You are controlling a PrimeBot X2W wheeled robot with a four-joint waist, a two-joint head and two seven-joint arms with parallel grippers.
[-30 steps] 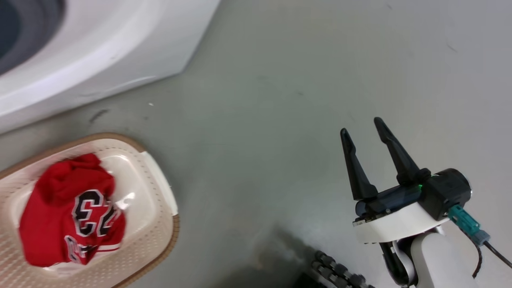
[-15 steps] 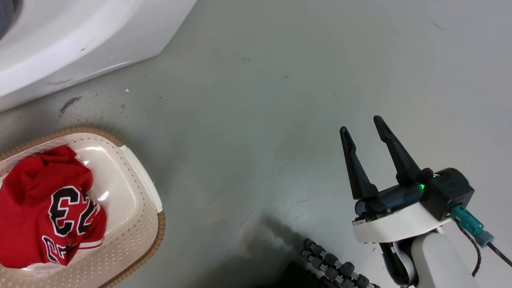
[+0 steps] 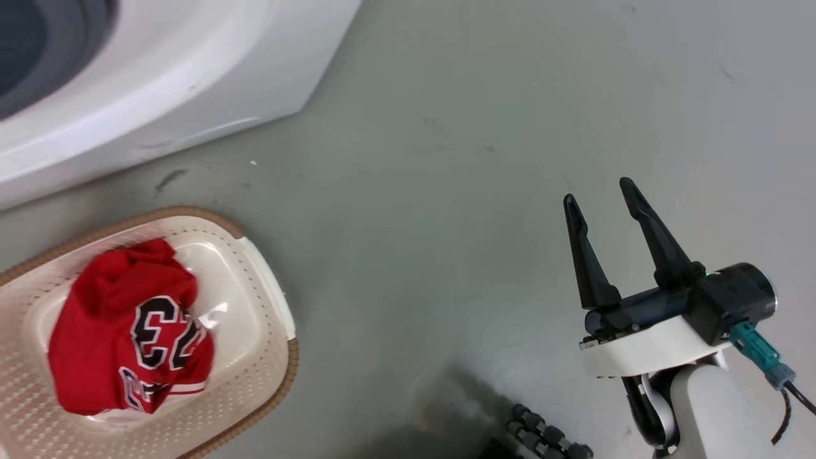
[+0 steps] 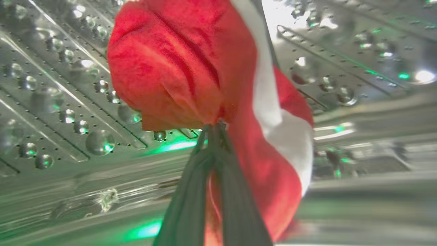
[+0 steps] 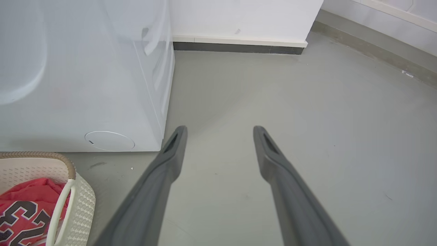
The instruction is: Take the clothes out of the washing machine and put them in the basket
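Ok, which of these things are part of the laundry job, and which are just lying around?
Job: washer; its drum; red garment pinched in the left gripper; jersey in the basket.

Lying about: scuff and white speck on the floor; skirting board.

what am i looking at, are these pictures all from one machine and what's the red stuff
Yes, one wheeled robot with two arms, each ending in a two-fingered gripper. The head camera looks down at the grey floor: a white washing machine at the top left, a cream basket with a red number 23 jersey lying in it, and the right gripper, open and empty. The right wrist camera looks along those same two fingers, spread over floor. The left wrist camera is inside the steel drum, where the left gripper is shut on a red garment with white trim.
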